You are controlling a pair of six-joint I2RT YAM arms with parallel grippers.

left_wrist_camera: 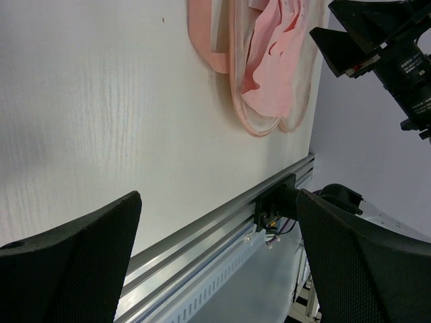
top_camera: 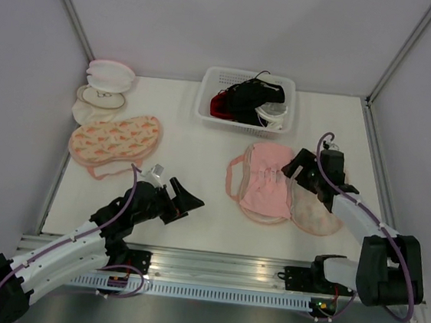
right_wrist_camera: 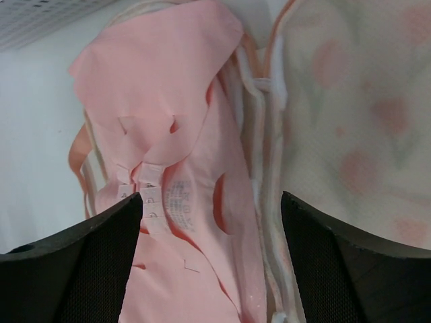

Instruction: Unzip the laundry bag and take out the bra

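Observation:
The laundry bag [top_camera: 314,212] lies unzipped and spread open at the right of the table, white mesh lining [right_wrist_camera: 357,128] up. The pale pink bra [top_camera: 265,184] rests in its left half, filling the right wrist view [right_wrist_camera: 175,128]. My right gripper [top_camera: 291,172] hovers open just above the bra and the bag's middle seam, its fingers [right_wrist_camera: 94,262] on either side with nothing pinched between them. My left gripper [top_camera: 187,197] is open and empty above bare table to the left of the bag. In the left wrist view, the bag and bra [left_wrist_camera: 269,74] are ahead of the open fingers [left_wrist_camera: 81,262].
A second carrot-print bag [top_camera: 116,142] lies shut at the left. Two white-and-pink round cases [top_camera: 107,79] sit in the far left corner. A white basket [top_camera: 210,107] holding black, red and white garments stands at the back. The metal rail [left_wrist_camera: 222,222] runs along the near edge.

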